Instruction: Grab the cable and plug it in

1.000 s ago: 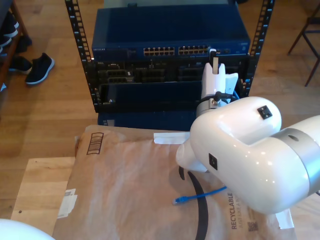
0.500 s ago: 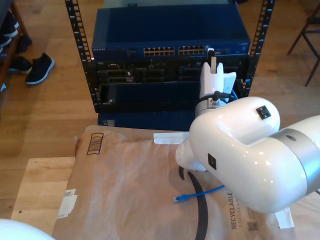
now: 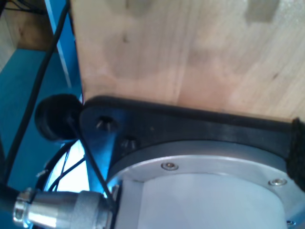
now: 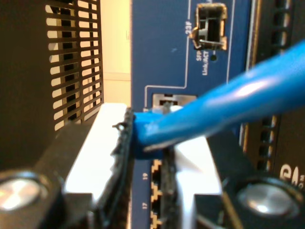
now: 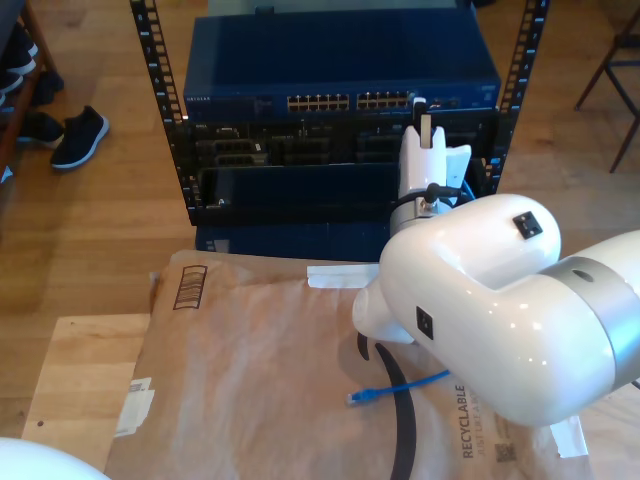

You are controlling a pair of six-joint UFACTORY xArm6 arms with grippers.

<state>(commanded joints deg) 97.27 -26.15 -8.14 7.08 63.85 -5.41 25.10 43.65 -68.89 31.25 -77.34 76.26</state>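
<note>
My second hand [image 4: 145, 143] is clamped on the cable [image 4: 214, 112] right at the switch's [image 5: 340, 70] ports; slightly off-angle, the plug jams. First hand: can't tell.

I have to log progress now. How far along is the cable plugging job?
Done: my second gripper has grabbed the blue cable by one plug end. In hand: that plug sits right at the blue switch port row, apparently not seated yet. Left: pushing it into a port. The cable's other end lies loose on the brown paper.
</note>
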